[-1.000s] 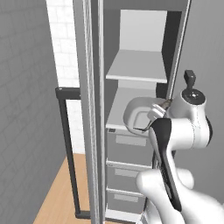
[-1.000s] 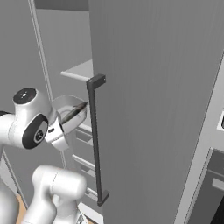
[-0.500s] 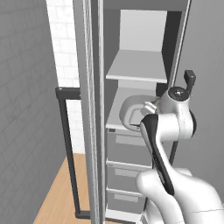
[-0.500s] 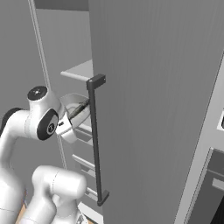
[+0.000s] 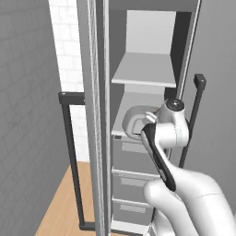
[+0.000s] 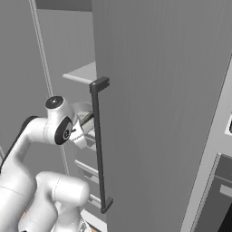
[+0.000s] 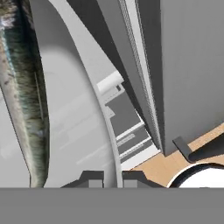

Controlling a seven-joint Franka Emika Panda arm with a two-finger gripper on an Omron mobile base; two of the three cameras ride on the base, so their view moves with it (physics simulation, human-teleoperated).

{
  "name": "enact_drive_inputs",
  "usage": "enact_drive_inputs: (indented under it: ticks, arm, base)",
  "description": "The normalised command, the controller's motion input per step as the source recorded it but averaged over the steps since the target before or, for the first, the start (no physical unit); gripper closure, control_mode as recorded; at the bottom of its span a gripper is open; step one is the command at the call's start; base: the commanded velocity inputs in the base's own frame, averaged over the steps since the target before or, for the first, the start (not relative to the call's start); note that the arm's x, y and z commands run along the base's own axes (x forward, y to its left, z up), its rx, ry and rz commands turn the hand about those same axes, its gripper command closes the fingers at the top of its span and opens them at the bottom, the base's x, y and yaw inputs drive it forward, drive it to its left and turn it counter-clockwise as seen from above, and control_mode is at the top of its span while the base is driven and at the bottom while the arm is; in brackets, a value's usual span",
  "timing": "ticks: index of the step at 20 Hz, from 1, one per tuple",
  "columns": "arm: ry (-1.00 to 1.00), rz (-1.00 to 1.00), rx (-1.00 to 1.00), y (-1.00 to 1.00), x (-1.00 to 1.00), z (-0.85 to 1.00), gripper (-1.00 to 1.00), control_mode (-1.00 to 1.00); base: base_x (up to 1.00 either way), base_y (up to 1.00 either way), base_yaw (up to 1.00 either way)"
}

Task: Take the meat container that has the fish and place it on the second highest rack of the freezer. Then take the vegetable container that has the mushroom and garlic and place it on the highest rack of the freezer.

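Note:
The meat container (image 5: 132,122), a pale grey tray, hangs at the front of the second highest rack (image 5: 122,112) inside the open freezer (image 5: 150,27). In the hand view my gripper (image 7: 112,178) is shut on the tray's thin rim (image 7: 94,103), and the silvery-grey fish (image 7: 24,96) lies along the tray's left side. From the right base view the gripper (image 6: 86,122) reaches in behind the door's dark bar handle (image 6: 98,145). The highest rack (image 5: 145,69) above is bare. The vegetable container is out of view.
Three grey drawers (image 5: 131,159) stack below the second rack. The freezer door (image 6: 158,113) stands open close on the arm's right. A second dark bar handle (image 5: 69,152) is at the left, with wood floor (image 5: 62,205) below. An oven column (image 6: 222,195) is far right.
The arm has pushed forward into the freezer, carrying the tray from in front of the opening to the front of the second highest rack. The grip has stayed shut.

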Motion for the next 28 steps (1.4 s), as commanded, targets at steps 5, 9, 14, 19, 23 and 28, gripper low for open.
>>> enact_drive_inputs:
  ticks: [5, 9, 14, 19, 23, 28]
  arm:
    - [0.02, 0.0, 0.0, -0.01, 0.78, -0.2, 1.0, -1.0]
    - [0.02, 0.01, 0.02, -0.19, 0.43, 0.0, 1.0, -1.0]
    - [0.0, 0.0, 0.0, -0.01, 0.61, -0.11, 1.0, -1.0]
    - [0.0, 0.0, 0.0, -0.06, 0.5, -0.31, 1.0, -1.0]
    - [0.0, 0.0, 0.0, 0.0, 0.32, -0.39, 1.0, -1.0]
    - [0.0, 0.0, 0.0, -0.08, 0.21, -0.29, 1.0, -1.0]
  base:
    - [0.0, 0.0, 0.0]
    - [0.0, 0.0, 0.0]
    - [0.0, 0.0, 0.0]
    - [0.0, 0.0, 0.0]
    - [0.0, 0.0, 0.0]
    - [0.0, 0.0, 0.0]
